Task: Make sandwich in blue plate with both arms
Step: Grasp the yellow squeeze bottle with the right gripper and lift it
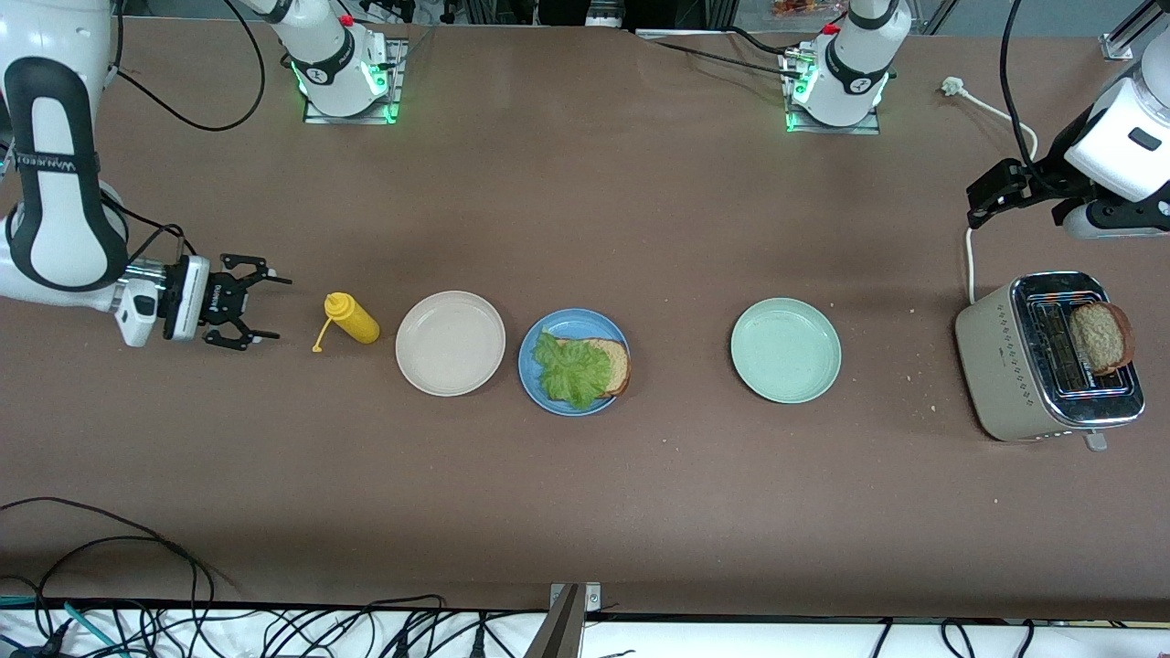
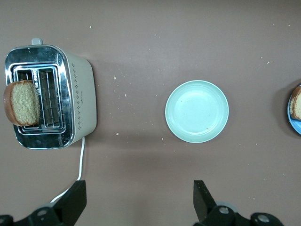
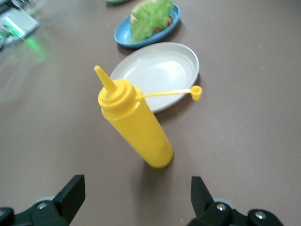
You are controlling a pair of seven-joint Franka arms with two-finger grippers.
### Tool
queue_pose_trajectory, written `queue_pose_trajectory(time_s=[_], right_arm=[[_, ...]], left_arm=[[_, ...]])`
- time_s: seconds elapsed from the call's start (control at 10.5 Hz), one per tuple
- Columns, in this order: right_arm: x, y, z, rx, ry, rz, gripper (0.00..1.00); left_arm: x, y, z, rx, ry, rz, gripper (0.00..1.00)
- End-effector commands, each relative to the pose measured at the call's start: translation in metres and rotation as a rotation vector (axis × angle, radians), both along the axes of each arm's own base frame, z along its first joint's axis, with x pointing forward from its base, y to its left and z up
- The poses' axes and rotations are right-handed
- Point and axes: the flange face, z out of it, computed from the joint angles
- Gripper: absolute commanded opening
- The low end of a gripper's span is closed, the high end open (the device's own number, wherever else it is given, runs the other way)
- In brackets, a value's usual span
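The blue plate [image 1: 585, 321] sits mid-table and holds one bread slice [image 1: 616, 358] with a green lettuce leaf [image 1: 571, 369] lying on it. A second bread slice [image 1: 1101, 336] stands in a slot of the toaster [image 1: 1001, 356] at the left arm's end. My left gripper [image 1: 980, 206] hangs open and empty over bare table beside the toaster; its wrist view shows that slice [image 2: 22, 102] and the open gripper [image 2: 138, 200]. My right gripper [image 1: 274, 309] is open and empty, low beside a yellow squeeze bottle [image 1: 350, 318], which stands just ahead of it [image 3: 137, 195].
A beige plate [image 1: 450, 343] lies between the bottle and the blue plate. A pale mint-green plate [image 1: 785, 350] lies between the blue plate and the toaster. The toaster's white cord [image 1: 971, 265] runs toward the arm bases. Crumbs dot the table near the toaster.
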Motion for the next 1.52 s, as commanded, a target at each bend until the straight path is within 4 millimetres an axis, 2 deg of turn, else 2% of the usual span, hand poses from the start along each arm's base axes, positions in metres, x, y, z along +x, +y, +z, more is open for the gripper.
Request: queue_pose_trajectory(time_s=[0.0,0.19,0.29,0.57,0.76,0.86,0.95,1.14,1.33,1.43], right_arm=[[-0.002,-0.002,-0.049,0.185,-0.045,0.018,1.0],[-0.011,0.008,-0.08,0.291,-0.048,0.027,1.0],[-0.009,0.013,-0.087,0.321,-0.095,0.043,1.0],[-0.008,0.026,-0.102,0.399,-0.135,0.044,1.0],[0.004,0.052,-0.102,0.44,-0.147,0.081,1.0],[0.004,0.063,-0.107,0.454,-0.137,0.089,1.0],[0.002,0.065,-0.112,0.456,-0.127,0.09,0.99],[0.001,0.065,-0.117,0.452,-0.121,0.089,0.62],[0.0,0.063,-0.119,0.446,-0.119,0.085,0.35],[0.0,0.063,-0.12,0.446,-0.117,0.083,0.25]], left_arm=[[-0.003,0.0,0.004,0.038,-0.002,-0.011,1.0],[-0.003,0.0,0.004,0.038,-0.002,-0.011,1.0],[-0.003,0.0,0.004,0.038,-0.002,-0.01,1.0],[-0.003,0.0,0.004,0.038,-0.002,-0.01,1.0],[-0.003,0.0,0.004,0.038,-0.002,-0.011,1.0],[-0.003,0.0,0.004,0.038,-0.002,-0.011,1.0],[-0.003,0.0,0.004,0.04,-0.002,-0.011,1.0],[-0.003,0.0,0.004,0.038,-0.002,-0.011,1.0],[-0.003,0.0,0.004,0.038,-0.002,-0.011,1.0],[-0.003,0.0,0.004,0.04,-0.002,-0.011,1.0]])
